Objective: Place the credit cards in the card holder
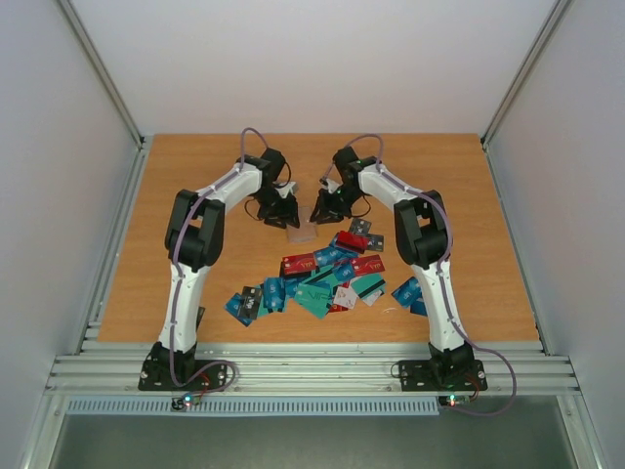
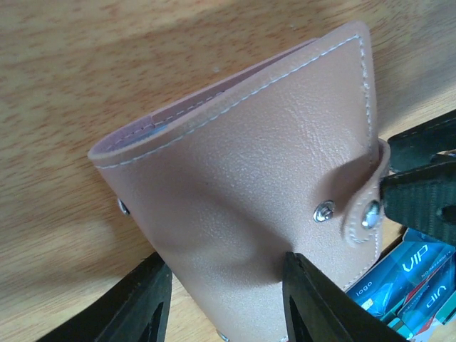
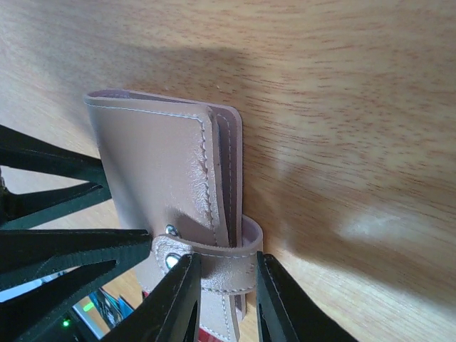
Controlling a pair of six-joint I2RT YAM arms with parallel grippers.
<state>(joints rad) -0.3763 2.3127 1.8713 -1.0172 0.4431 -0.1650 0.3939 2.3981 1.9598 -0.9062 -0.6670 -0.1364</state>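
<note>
The left gripper [image 2: 224,265] clamps the wallet [image 2: 249,157], its bottom edge cut off. The right gripper [image 3: 228,262] pinches the snap strap [image 3: 225,281]; the pockets inside are hidden.

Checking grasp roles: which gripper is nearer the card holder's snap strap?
Right. The right gripper has its jaws around the snap strap; the left gripper holds the card holder by its body.
</note>
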